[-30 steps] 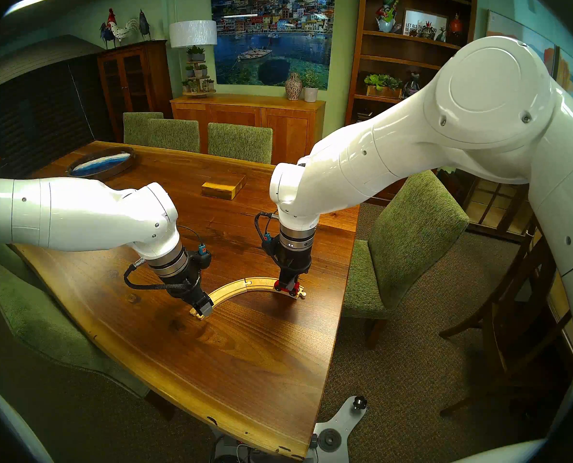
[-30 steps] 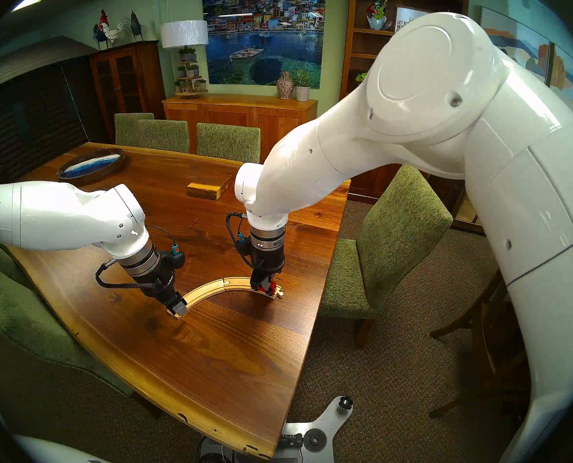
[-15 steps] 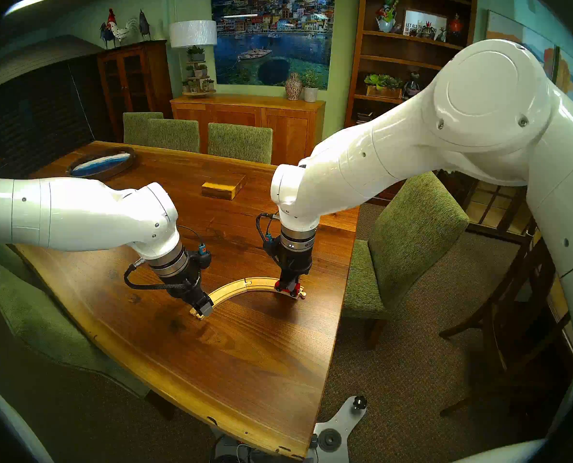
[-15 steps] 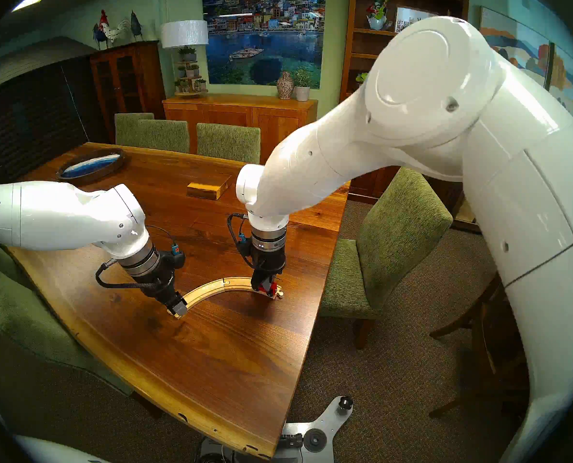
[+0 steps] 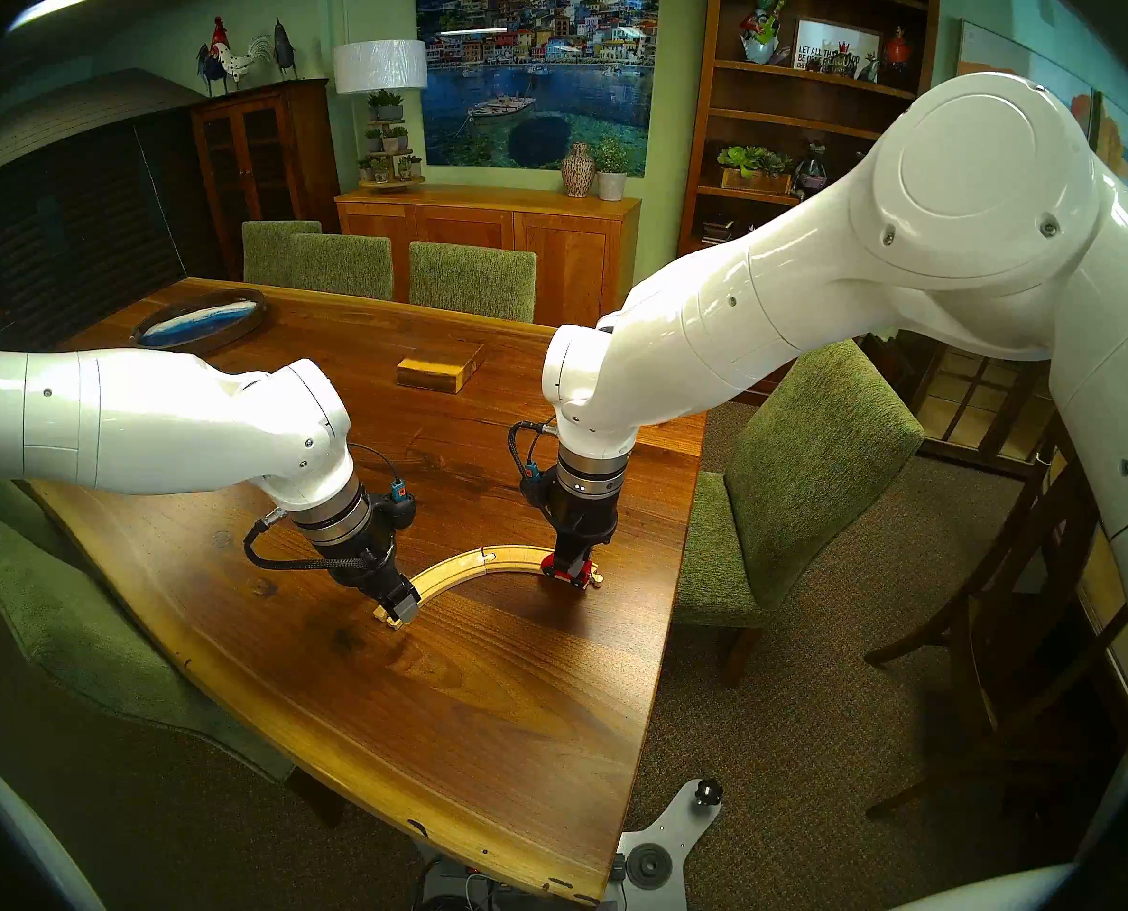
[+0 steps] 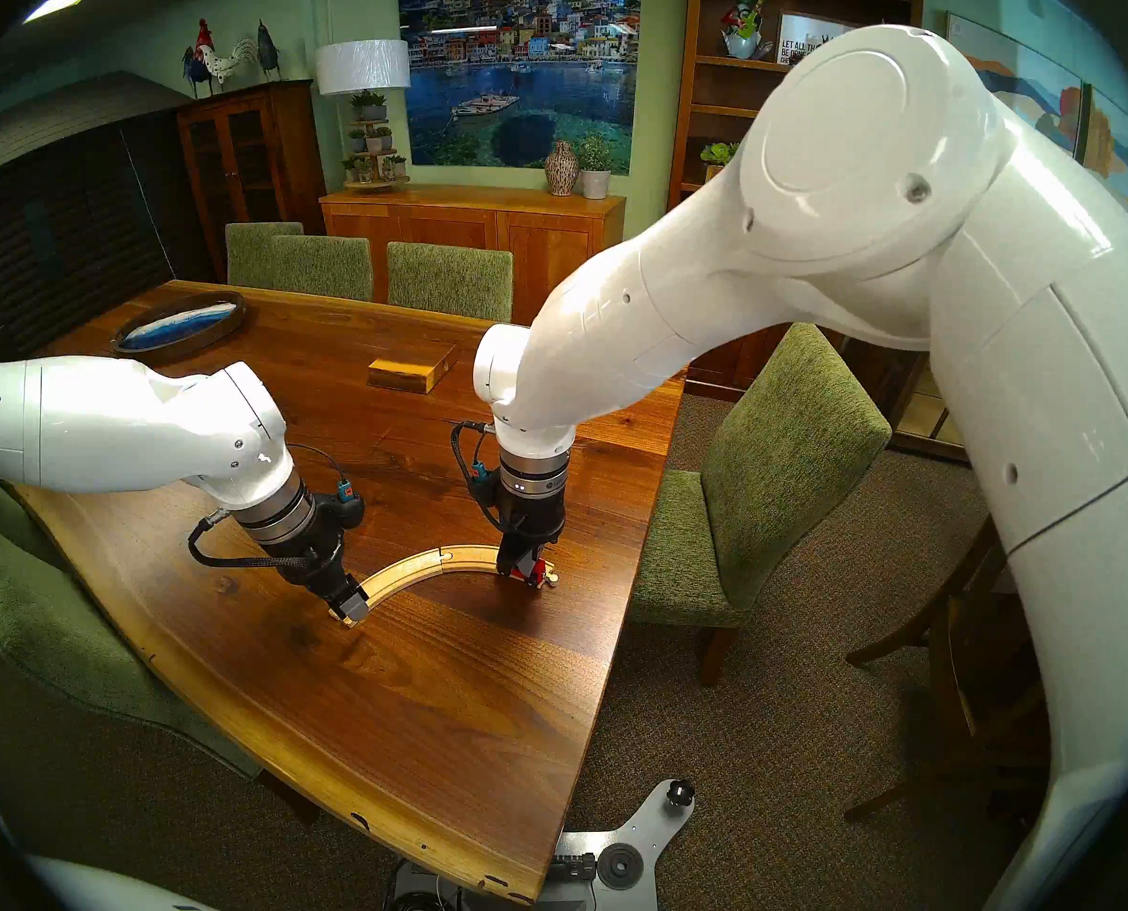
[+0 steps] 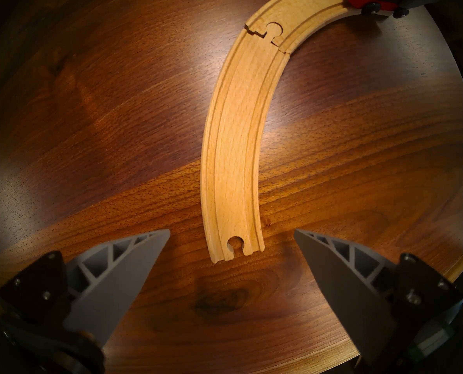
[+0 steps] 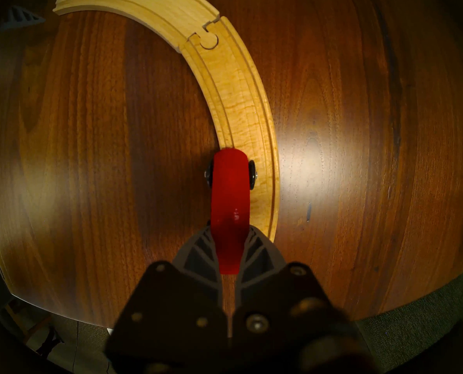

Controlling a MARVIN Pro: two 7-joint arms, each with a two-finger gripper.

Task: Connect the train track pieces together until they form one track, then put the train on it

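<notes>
The wooden table (image 5: 482, 725) carried everything, and the track (image 5: 476, 564) serves as the landmark here. The track lay flat on the table as one pale arc, its two curved pieces locked peg into socket at the joint (image 7: 272, 33), with a slight step showing along the outer edge of that joint. Well beyond the track, toward the far side of the table, sat a rectangular wooden block (image 5: 440, 367), and farther off to the left of it a round dish (image 5: 200, 321) with a blue and white inside.

At the track's left end, the left gripper (image 7: 231, 260) hung with its fingers spread wide, one on each side of the socket end (image 7: 235, 242) and touching nothing.

At the track's right end, the right gripper (image 8: 229, 253) was clenched on the red train (image 8: 230, 200), pinching its body near the rear. The train sat tilted across the track rather than square in the grooves: in the right wrist view one black wheel (image 8: 252, 176) rested over the wood, while the opposite wheel (image 8: 208, 173) hung off the inner edge of the curve.
</notes>
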